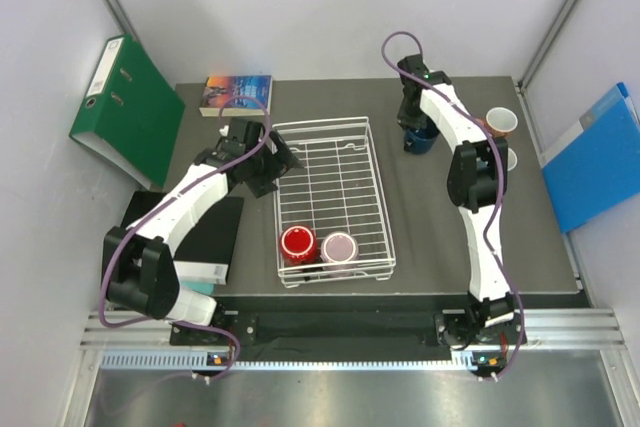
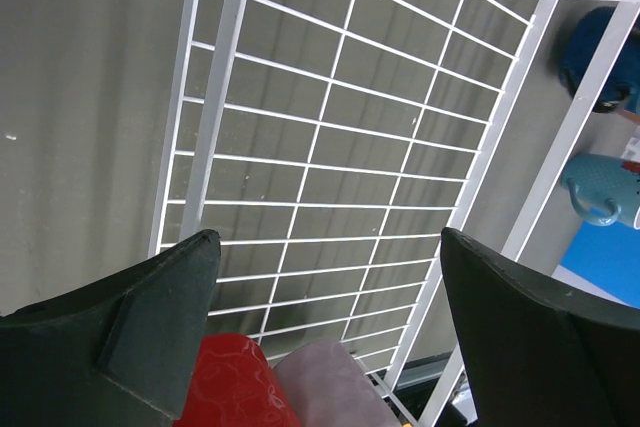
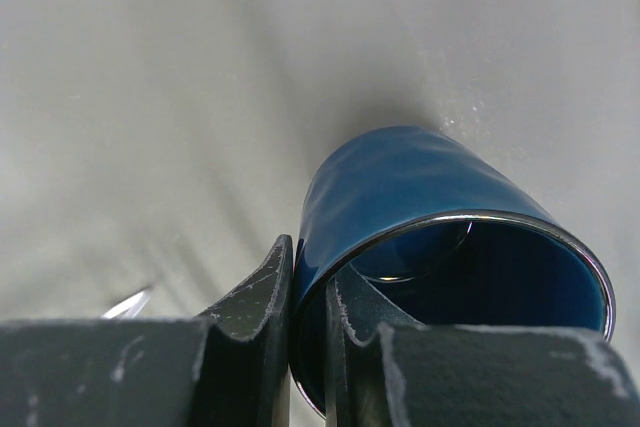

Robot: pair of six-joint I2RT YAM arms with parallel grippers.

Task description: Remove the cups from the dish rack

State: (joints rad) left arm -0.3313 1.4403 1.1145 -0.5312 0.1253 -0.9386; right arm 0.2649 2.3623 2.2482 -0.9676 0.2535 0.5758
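Observation:
The white wire dish rack [image 1: 335,179] lies mid-table. Two cups stand in its near end: a red one [image 1: 298,244] and a pale mauve one [image 1: 340,247]. My left gripper [image 1: 280,162] hovers open over the rack's far left rim. In the left wrist view its gripper [image 2: 328,247] has the red cup [image 2: 235,387] and the mauve cup [image 2: 325,387] below it. My right gripper [image 3: 310,267] is shut on the dark blue cup's [image 3: 400,187] wall [image 1: 420,137], one finger inside, right of the rack. A salmon-pink cup [image 1: 500,122] and a teal cup [image 2: 600,187] stand further right.
A green binder [image 1: 125,107] leans at the back left, with a book [image 1: 238,94] beside it. A black pad [image 1: 205,237] lies under the left arm. A blue folder [image 1: 595,162] leans against the right wall.

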